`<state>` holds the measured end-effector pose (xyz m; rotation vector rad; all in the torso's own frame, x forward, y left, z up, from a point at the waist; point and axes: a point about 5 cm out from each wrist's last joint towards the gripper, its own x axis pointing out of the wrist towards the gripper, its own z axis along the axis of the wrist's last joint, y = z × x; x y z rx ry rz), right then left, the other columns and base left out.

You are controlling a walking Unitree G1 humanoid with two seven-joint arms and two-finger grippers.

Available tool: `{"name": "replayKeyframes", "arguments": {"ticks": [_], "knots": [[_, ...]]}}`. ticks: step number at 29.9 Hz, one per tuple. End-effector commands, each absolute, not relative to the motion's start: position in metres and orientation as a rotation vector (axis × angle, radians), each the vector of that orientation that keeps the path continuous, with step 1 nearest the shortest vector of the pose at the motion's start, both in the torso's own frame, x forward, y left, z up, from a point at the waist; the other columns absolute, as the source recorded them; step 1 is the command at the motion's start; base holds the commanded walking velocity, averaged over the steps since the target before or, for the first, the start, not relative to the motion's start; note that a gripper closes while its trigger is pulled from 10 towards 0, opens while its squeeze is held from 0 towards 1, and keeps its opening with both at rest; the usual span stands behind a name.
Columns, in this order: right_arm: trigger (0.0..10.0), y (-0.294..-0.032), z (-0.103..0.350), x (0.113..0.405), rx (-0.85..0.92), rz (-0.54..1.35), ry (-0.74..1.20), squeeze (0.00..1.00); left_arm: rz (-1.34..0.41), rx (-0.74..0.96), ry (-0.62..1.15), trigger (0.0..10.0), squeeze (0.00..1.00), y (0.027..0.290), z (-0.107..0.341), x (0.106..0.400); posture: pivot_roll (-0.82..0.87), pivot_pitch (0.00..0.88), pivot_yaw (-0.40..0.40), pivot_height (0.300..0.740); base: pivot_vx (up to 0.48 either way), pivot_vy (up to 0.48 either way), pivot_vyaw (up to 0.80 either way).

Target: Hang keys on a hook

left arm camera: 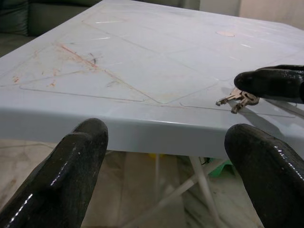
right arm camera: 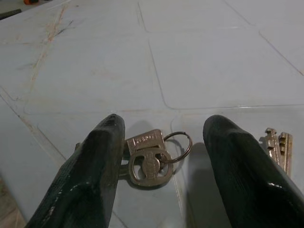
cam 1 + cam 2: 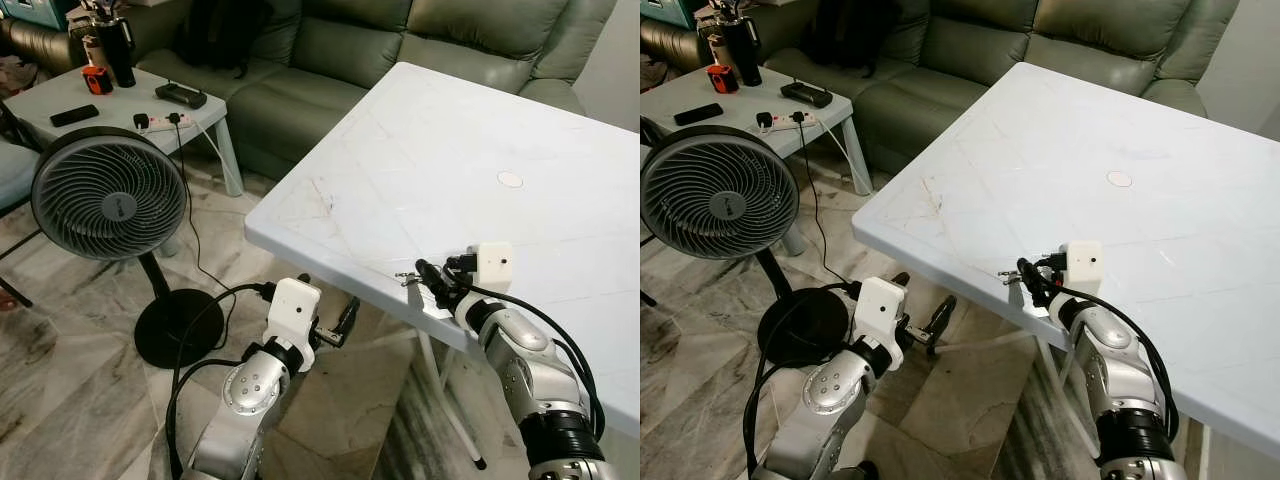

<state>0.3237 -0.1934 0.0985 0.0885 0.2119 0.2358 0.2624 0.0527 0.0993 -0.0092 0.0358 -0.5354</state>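
Right tool (image 2: 161,156) open astride metal keys (image 2: 149,161) (ringed, flat-headed) on scuffed white plastic table (image 3: 420,170).

silver arms (image 3: 250,390), black cables, white wrist boxes (image 3: 292,310)

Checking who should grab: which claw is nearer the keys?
Right. The right claw straddles the keys on the white table, fingers open; the left claw hangs in front of the table edge, off to the side.

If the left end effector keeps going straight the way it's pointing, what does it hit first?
Most likely the top of the white table: the left end effector points over the near edge, with the keys lying a little lower, on the tabletop.
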Motion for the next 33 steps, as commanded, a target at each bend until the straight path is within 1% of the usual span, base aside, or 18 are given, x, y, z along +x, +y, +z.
{"name": "replayKeyframes", "arguments": {"ticks": [1, 10, 13, 21, 22, 23, 24, 33], "knots": [[10.0, -0.195, 0.096, 0.321, 0.079, 0.229, 0.227, 0.00, -0.549, -0.019, 0.036, 10.0, 0.00, 0.046, 0.100, 0.262, 0.04, 0.103, -0.044, 0.740, 0.000, 0.000, 0.00], [10.0, -0.193, 0.091, 0.319, 0.059, 0.193, 0.255, 0.00, -0.549, -0.022, 0.036, 10.0, 0.00, 0.045, 0.100, 0.261, 0.04, 0.108, -0.043, 0.740, 0.000, 0.000, 0.00], [10.0, -0.192, 0.087, 0.316, 0.045, 0.187, 0.266, 0.00, -0.546, -0.022, 0.040, 10.0, 0.00, 0.047, 0.099, 0.259, 0.05, 0.121, -0.043, 0.740, 0.000, 0.000, 0.00], [10.0, -0.189, 0.087, 0.313, 0.043, 0.191, 0.241, 0.00, -0.540, -0.025, 0.042, 10.0, 0.00, 0.047, 0.099, 0.258, 0.05, 0.128, -0.046, 0.740, 0.000, 0.000, 0.00], [9.1, -0.190, 0.088, 0.313, 0.042, 0.186, 0.233, 0.00, -0.539, -0.026, 0.042, 10.0, 0.00, 0.047, 0.099, 0.258, 0.05, 0.128, -0.046, 0.740, 0.000, 0.000, 0.00], [9.1, -0.190, 0.088, 0.313, 0.042, 0.186, 0.233, 0.00, -0.539, -0.026, 0.042, 10.0, 0.00, 0.047, 0.099, 0.258, 0.05, 0.128, -0.046, 0.740, 0.000, 0.000, 0.00], [0.0, -0.190, 0.089, 0.313, 0.042, 0.186, 0.222, 0.00, -0.538, -0.025, 0.042, 10.0, 0.00, 0.047, 0.099, 0.258, 0.05, 0.128, -0.046, 0.740, 0.000, 0.000, 0.00], [0.0, -0.190, 0.090, 0.312, 0.035, 0.183, 0.214, 0.00, -0.537, -0.024, 0.043, 10.0, 0.00, 0.048, 0.099, 0.258, 0.05, 0.130, -0.047, 0.740, 0.000, 0.000, 0.00]]}}
